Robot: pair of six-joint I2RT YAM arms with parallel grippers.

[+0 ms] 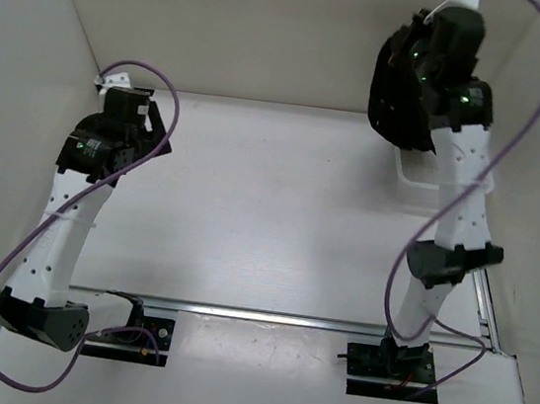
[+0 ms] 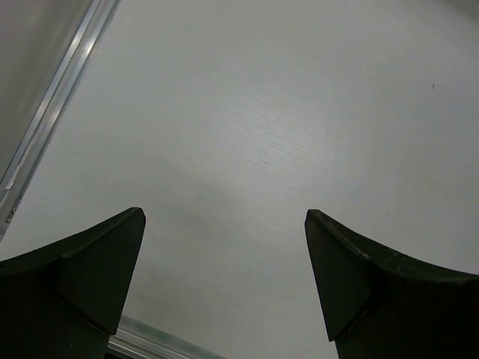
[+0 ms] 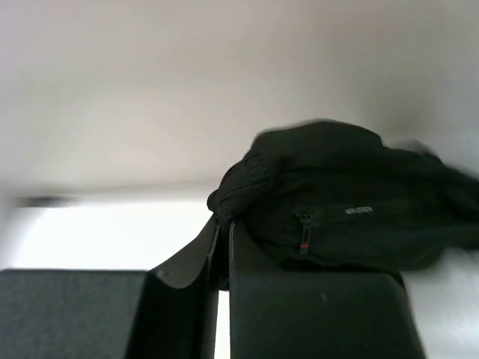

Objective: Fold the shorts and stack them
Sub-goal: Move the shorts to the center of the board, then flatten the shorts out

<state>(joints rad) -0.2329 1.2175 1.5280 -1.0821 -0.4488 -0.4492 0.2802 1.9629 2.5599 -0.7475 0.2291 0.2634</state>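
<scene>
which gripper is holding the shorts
The right gripper: it is shut on a fold of the black shorts. The left gripper is open, with nothing between its fingers, above the table.

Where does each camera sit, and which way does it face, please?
Top external: above and behind the bases, looking down on the table; both arms show, the right holding the shorts up near the basket.
Left wrist: on the left arm, facing down at the tabletop; left gripper open.
Right wrist: on the raised right arm, facing a wall; right gripper shut on the shorts.
Shared: top external and right wrist both show the shorts.
</scene>
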